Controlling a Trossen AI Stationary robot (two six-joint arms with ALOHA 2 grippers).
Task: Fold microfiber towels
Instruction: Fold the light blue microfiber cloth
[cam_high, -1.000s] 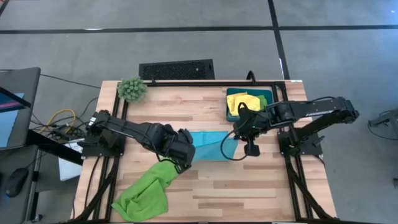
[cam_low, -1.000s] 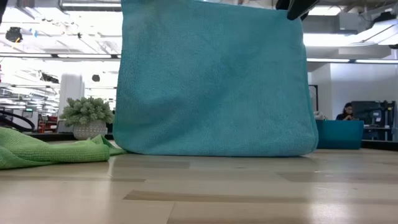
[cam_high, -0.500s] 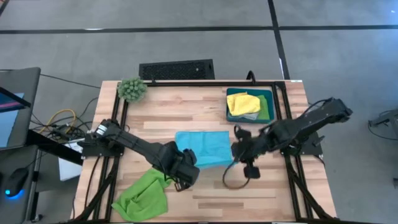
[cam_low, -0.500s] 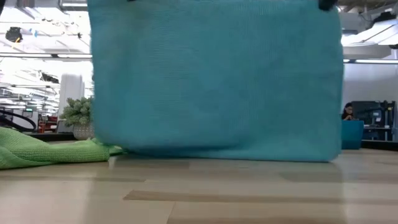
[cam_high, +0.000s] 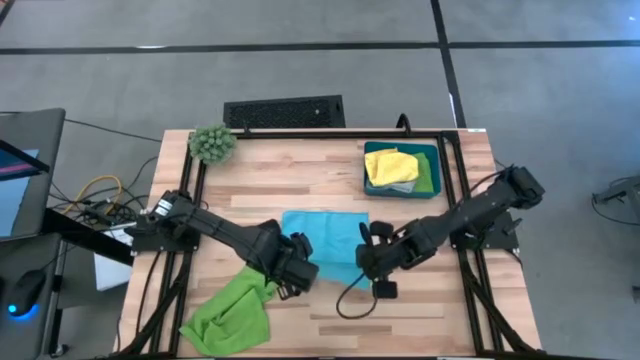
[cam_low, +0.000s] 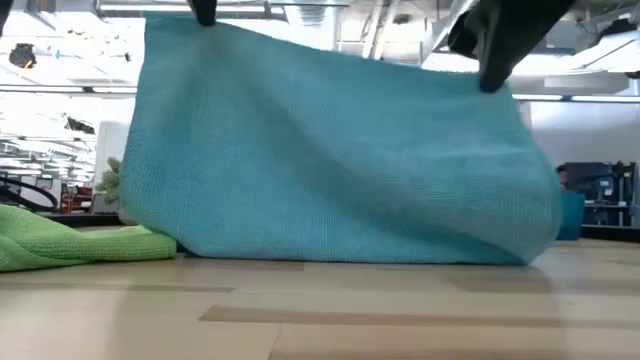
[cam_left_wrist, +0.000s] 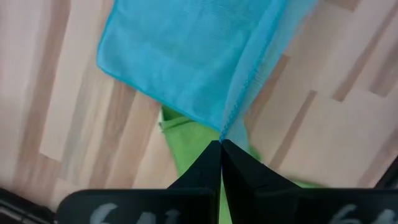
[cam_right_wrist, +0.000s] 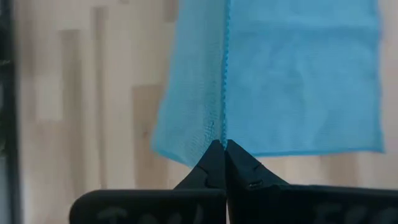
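A pale wooden tabletop (cam_high: 400, 310) is filling the centre of the high view, ringed by grey floor. At mid-frame the left pincer (cam_high: 297, 270) and the right pincer (cam_high: 367, 262) are each pinching shut on a corner of the light blue towel (cam_high: 325, 235), holding its near edge up. A lime green towel (cam_high: 228, 312) is lying crumpled at lower left, while more towels are sitting in the teal bin (cam_high: 433, 155) at upper right.
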